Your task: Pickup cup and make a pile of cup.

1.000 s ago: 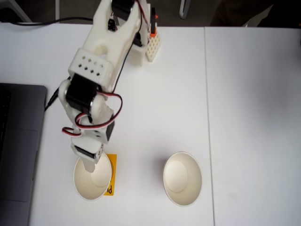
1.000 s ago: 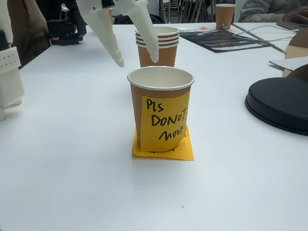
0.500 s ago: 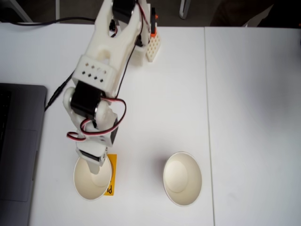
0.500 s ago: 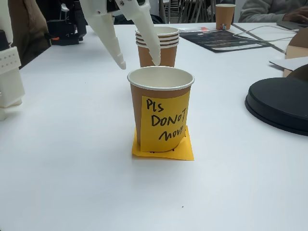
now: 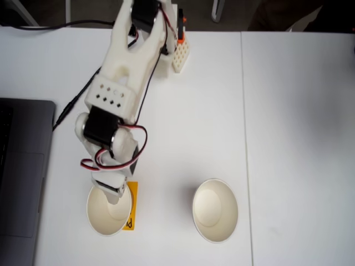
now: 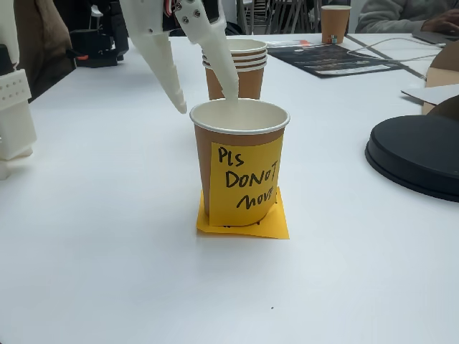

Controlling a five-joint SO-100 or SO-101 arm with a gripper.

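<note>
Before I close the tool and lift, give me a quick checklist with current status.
1. Tool open: ok, jaws apart.
2. Tool over the left cup: ok, it is at the rim in both fixed views.
3. One finger inside the rim, one outside: cannot tell; the right fingertip may be inside or behind.
4. Second cup upright, mouth up: ok.
5. Table between the cups bare: ok.
6. Left cup free to move: not ok, its sticky note reads "Pls DO NOT move".

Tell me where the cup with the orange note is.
In a fixed view the cup stands low at left, under the gripper, beside the laptop.
</note>
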